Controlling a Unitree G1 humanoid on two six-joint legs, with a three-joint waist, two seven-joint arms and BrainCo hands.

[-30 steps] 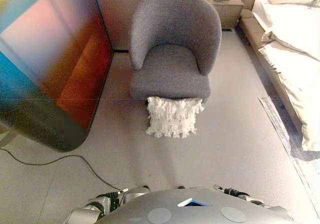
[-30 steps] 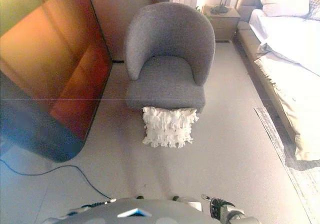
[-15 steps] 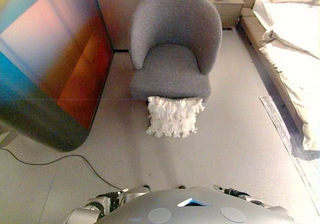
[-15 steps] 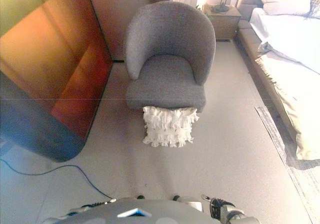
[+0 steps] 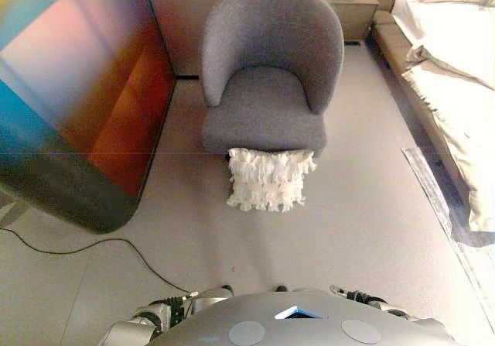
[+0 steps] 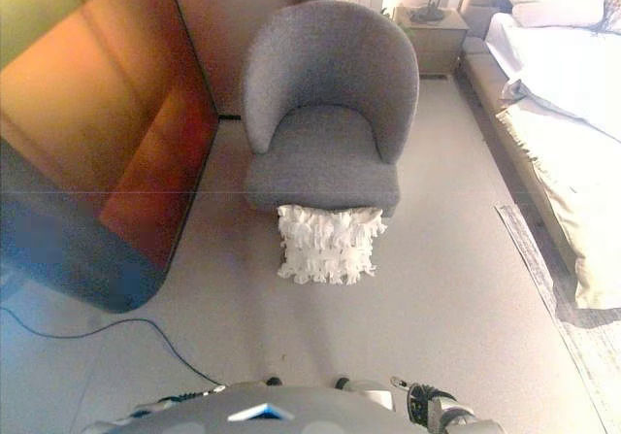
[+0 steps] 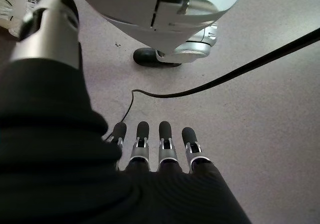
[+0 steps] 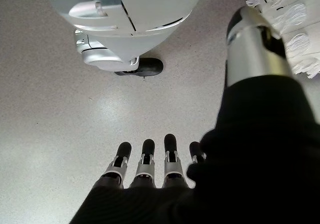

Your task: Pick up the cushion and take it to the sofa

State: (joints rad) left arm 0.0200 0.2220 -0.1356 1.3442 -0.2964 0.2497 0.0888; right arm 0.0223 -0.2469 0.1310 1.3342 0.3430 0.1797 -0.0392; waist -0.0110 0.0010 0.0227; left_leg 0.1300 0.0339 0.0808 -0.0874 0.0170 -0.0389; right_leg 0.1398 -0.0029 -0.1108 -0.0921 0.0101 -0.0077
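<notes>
A white ruffled cushion (image 5: 269, 179) stands on the floor and leans against the front of a grey tub armchair (image 5: 267, 75). It is a good step ahead of me, near the middle of the eye views. My left hand (image 7: 162, 151) hangs low at my side with straight fingers over bare floor, holding nothing. My right hand (image 8: 147, 166) hangs the same way on the other side, fingers straight and empty. A corner of the cushion (image 8: 292, 28) shows past the right thumb. Both hands are far from the cushion.
A large dark glossy panel (image 5: 69, 106) stands close on the left. A bed with a cream cover (image 5: 456, 75) runs along the right, with a rug edge (image 5: 441, 207) beside it. A wooden nightstand (image 5: 348, 9) sits behind the chair.
The camera has shifted very slightly. The cushion and the chair have not moved.
</notes>
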